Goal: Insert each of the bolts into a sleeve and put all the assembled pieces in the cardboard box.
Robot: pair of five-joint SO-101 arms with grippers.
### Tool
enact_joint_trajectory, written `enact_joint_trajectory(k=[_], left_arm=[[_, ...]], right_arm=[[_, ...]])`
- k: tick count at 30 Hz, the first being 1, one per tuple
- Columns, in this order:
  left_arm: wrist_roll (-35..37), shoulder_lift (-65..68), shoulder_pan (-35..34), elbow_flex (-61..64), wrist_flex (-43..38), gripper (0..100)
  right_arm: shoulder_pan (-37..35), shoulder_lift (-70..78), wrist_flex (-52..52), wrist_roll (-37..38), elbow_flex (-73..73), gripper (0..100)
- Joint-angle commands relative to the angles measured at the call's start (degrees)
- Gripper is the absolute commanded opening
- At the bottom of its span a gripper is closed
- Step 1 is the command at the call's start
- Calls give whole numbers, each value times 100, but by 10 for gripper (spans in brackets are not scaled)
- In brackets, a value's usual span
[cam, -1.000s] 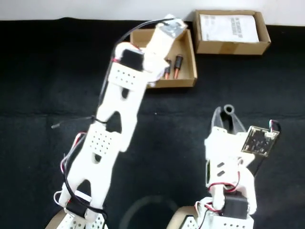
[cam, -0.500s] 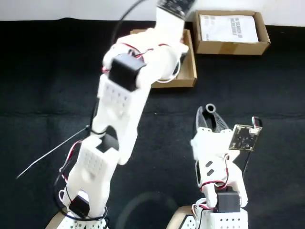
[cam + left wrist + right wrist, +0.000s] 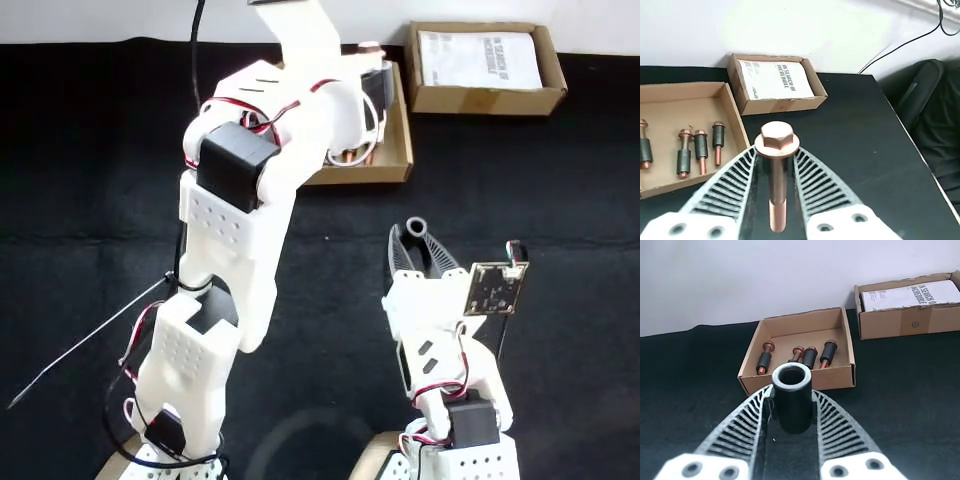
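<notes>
The left jaws clamp a copper bolt (image 3: 776, 185) below its head, close to the cardboard box (image 3: 790, 382). The right jaws hold an upright black sleeve (image 3: 792, 407) short of that box, which holds four assembled pieces (image 3: 809, 358). Both parts look stiff, smooth and likely slippery, so mid-length grips suit them.

The left arm (image 3: 228, 262) and right arm (image 3: 440, 335) were white plastic with perforated panels, black servos (image 3: 235, 165) and red-and-black cables (image 3: 232, 104). Ribbed grey fingers (image 3: 722, 192) sat on white, screw-holed bases (image 3: 690, 227).
</notes>
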Motion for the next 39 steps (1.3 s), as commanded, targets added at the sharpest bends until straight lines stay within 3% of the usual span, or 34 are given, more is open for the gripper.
enact_joint_trajectory(k=[1, 8, 11, 17, 24, 27, 32, 39], left_arm=[[53, -857, -4, -233, -53, 9], [-712, -1842, 171, -198, 967, 9], [-747, -2079, 48, -189, 976, 9], [-1600, -2791, 330, 215, 1020, 9], [-2347, -4936, 338, 3284, 985, 9], [-2356, -5710, 303, 4796, 897, 9], [-2338, -6404, 101, 6826, -431, 9], [-1662, -6844, -40, 9754, -3411, 9]], right_arm=[[-40, 48, -119, -62, -13, 7], [-40, 48, -119, -53, -13, 7], [-40, 48, -119, -53, -13, 7], [-57, 57, -119, -53, -4, 7], [-57, 57, -119, -53, -4, 7], [-57, 57, -119, -35, -4, 7], [-145, 57, -101, -35, -4, 7], [-268, 57, -92, -44, -4, 7]])
